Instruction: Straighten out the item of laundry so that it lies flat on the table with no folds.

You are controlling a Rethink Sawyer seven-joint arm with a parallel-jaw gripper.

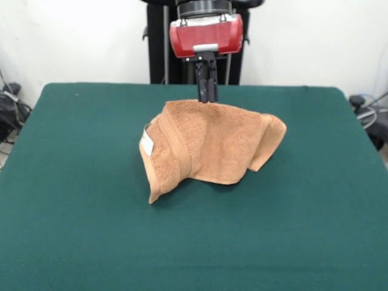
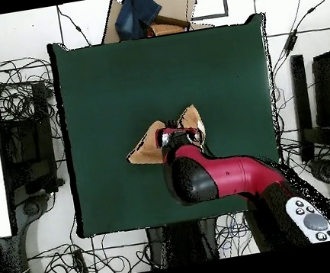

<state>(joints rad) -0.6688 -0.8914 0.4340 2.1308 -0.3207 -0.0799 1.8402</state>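
Note:
The orange-tan towel [image 1: 206,145] lies crumpled in a tent shape on the dark green table [image 1: 73,182]. Its lower corners droop onto the table. A woven border band and a small white label [image 1: 147,143] show on its left side. My gripper [image 1: 207,97] comes down from the red wrist and is shut and empty by the towel's top edge. In the overhead view the towel [image 2: 148,147] peeks out on both sides of the red arm, and the gripper [image 2: 177,137] is mostly hidden by the wrist.
The robot's black pedestal [image 1: 163,42] stands behind the table's far edge. In the overhead view a cardboard box with blue cloth [image 2: 145,13] sits past the table's top edge. Cables lie on the floor around the table.

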